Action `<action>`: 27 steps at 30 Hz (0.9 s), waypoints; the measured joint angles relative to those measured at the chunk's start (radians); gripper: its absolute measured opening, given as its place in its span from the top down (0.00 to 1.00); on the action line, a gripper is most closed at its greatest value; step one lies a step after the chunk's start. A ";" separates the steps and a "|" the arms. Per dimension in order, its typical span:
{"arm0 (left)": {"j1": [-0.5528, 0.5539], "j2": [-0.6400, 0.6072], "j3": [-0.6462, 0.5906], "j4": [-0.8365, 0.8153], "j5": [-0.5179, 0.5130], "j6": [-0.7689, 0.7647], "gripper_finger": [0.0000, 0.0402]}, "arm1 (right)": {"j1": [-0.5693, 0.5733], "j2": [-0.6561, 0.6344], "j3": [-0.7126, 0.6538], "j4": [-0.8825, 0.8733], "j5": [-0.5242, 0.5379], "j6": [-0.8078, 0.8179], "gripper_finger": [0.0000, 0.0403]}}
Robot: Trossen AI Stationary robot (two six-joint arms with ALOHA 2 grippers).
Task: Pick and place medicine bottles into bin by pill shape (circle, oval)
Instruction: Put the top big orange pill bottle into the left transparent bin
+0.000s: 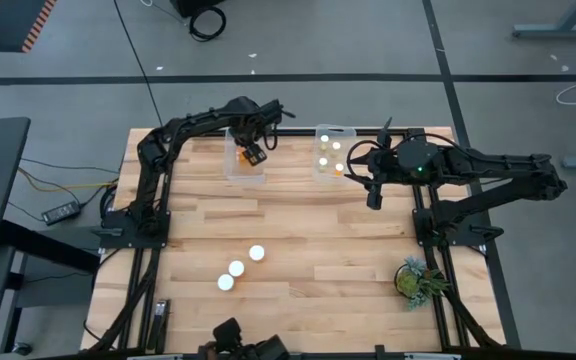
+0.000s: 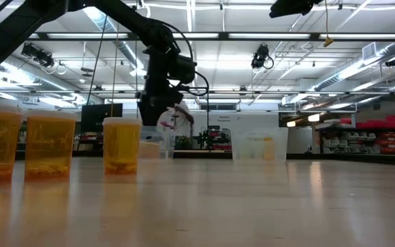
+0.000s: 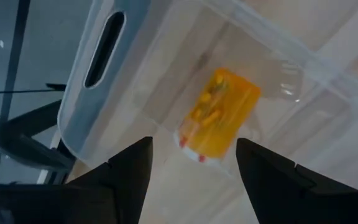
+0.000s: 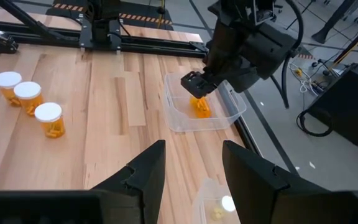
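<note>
Three amber bottles with white caps point(image 1: 236, 268) stand upright on the table near its front; they also show in the low view point(image 2: 49, 144) and the right wrist view point(image 4: 28, 96). My left gripper point(image 3: 191, 171) is open above the left clear bin point(image 1: 245, 165). A bottle point(image 3: 219, 115) lies on its side on that bin's floor, below the fingers. The right clear bin point(image 1: 333, 152) holds several white-capped bottles. My right gripper point(image 4: 191, 168) point(image 1: 373, 198) is open and empty, just right of that bin.
A small potted plant point(image 1: 418, 280) stands at the table's front right. Bare wooden table lies between the bins at the back and the three bottles at the front. The arm bases point(image 1: 133, 225) stand at the left and right edges.
</note>
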 joint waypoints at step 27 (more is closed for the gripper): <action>-0.005 0.128 -0.001 0.015 0.002 0.104 0.40 | 0.001 0.000 0.000 0.002 0.000 -0.002 0.59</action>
